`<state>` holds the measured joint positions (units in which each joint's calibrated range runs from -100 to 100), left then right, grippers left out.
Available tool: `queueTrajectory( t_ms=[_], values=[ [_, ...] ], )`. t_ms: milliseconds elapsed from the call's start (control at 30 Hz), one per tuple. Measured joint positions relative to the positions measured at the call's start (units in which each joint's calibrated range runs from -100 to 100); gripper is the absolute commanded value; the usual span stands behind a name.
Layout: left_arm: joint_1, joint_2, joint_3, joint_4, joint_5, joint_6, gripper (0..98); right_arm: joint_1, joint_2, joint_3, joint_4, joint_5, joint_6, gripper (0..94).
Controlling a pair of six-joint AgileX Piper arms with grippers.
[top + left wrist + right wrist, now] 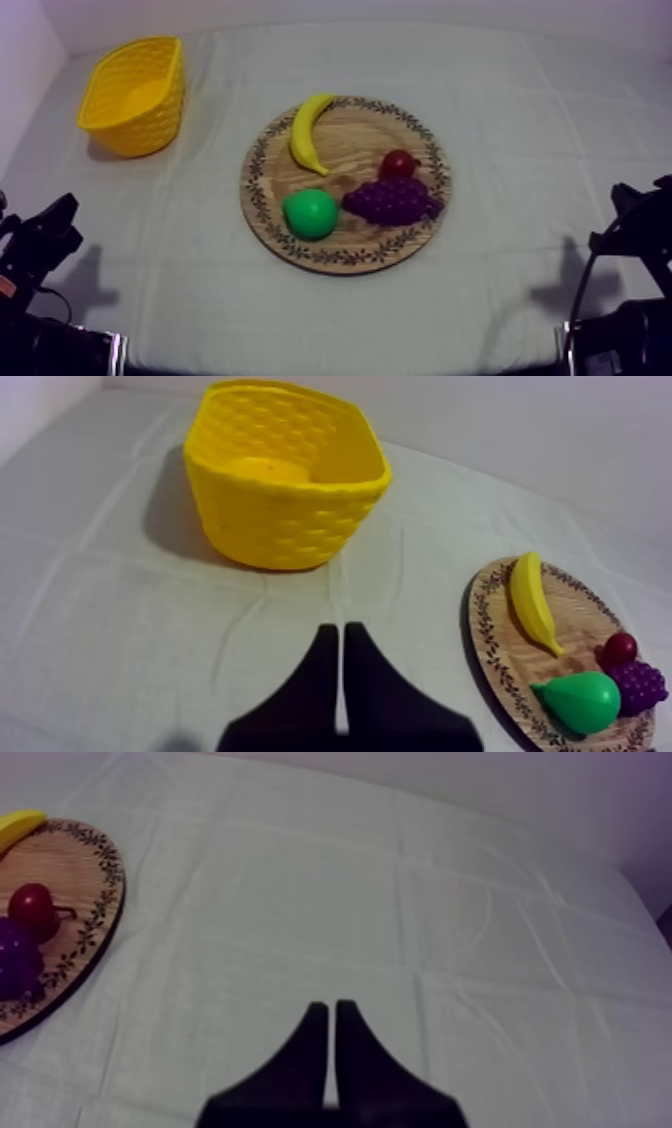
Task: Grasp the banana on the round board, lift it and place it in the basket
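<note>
A yellow banana (pixel 309 131) lies on the far left part of the round wooden board (pixel 345 252), curving toward the rim. The empty yellow basket (pixel 134 95) stands at the table's far left, well apart from the board. From the left wrist, the basket (pixel 286 474) is straight ahead and the banana (pixel 533 602) rests on the board (pixel 494 638) off to the side. My left gripper (pixel 341 634) is shut on nothing, well above bare cloth short of the basket. My right gripper (pixel 331 1011) is likewise shut on nothing, beside the board (pixel 95 922).
Sharing the board with the banana are a green pear (pixel 310 213), a purple bunch of grapes (pixel 393 200) and a small red fruit (pixel 398 163). Both arms are held above the table's near corners, left (pixel 40 240) and right (pixel 632 225). Open cloth surrounds the board.
</note>
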<state>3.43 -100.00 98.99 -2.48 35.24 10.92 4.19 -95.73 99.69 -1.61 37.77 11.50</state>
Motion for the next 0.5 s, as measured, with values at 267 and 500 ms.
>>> queueTrajectory(
  t_ms=[267, 500],
  values=[
    [0.0, 0.0, 0.08, 0.0, 0.0, 0.0, 0.1, 0.0, 0.0, 0.0, 0.0, -0.11, 0.0, 0.3],
    [0.0, 0.0, 0.08, 0.0, 0.0, 0.0, 0.1, 0.0, 0.0, 0.0, 0.06, -0.02, 0.0, 0.3]
  ],
)
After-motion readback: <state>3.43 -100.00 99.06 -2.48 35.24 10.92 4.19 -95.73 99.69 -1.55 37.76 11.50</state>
